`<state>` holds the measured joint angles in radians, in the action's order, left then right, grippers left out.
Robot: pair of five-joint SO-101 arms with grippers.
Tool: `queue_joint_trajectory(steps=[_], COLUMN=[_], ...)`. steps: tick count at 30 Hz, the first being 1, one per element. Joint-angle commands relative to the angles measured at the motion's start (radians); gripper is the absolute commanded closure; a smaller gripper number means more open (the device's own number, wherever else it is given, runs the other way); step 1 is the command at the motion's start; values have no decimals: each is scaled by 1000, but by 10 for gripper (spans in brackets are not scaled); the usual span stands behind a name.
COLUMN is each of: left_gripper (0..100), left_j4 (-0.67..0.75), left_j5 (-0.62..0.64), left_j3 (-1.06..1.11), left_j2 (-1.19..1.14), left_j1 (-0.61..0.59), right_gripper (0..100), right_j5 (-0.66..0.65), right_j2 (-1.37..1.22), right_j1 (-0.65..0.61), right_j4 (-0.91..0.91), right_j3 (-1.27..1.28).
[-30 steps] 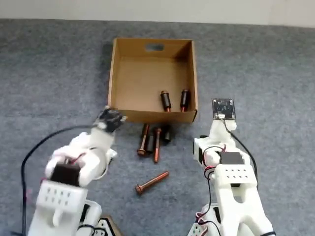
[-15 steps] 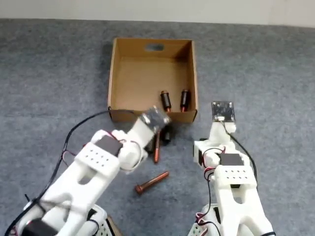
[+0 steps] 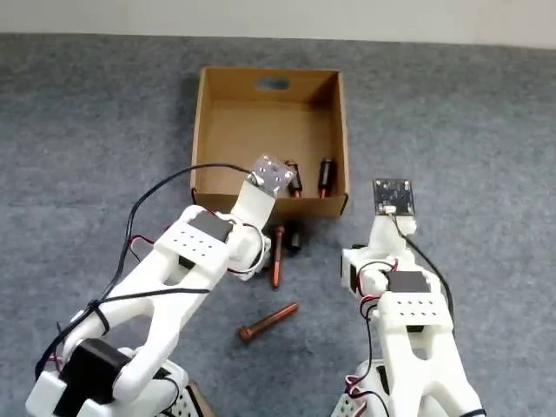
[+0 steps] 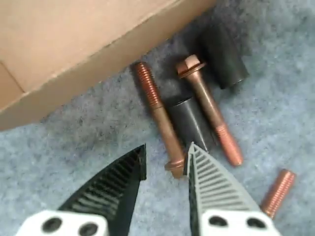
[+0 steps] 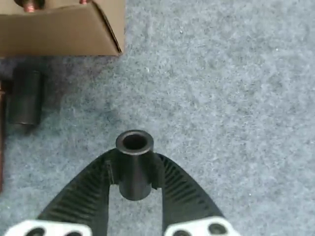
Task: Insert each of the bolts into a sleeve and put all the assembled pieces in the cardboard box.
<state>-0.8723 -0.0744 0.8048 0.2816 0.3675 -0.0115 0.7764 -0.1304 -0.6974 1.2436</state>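
The left gripper hangs with its jaws parted just in front of the cardboard box, and the head of the first bolt lies between its tips. The middle sleeve lies between that bolt and the second bolt. The stray sleeve sits nearer the box's front wall, and the third bolt lies farther out. Two assembled pieces lie inside the box by its front wall. Off the box's right front corner, the right gripper clamps the held sleeve.
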Motion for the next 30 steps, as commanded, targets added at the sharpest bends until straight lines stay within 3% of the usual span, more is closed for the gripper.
queue_joint_trajectory(steps=[1,20,30], left_gripper=[852,852,852], left_j4=[17,38,89], left_j5=[9,11,12], left_j3=[-21,24,18], left_j2=[-2,-7,-137], left_j1=[-5,-5,-5], right_gripper=[991,991,991], right_j5=[6,9,8], right_j2=[25,25,25], right_j1=[15,15,15], right_j4=[21,19,19], right_j3=[-4,-4,-4])
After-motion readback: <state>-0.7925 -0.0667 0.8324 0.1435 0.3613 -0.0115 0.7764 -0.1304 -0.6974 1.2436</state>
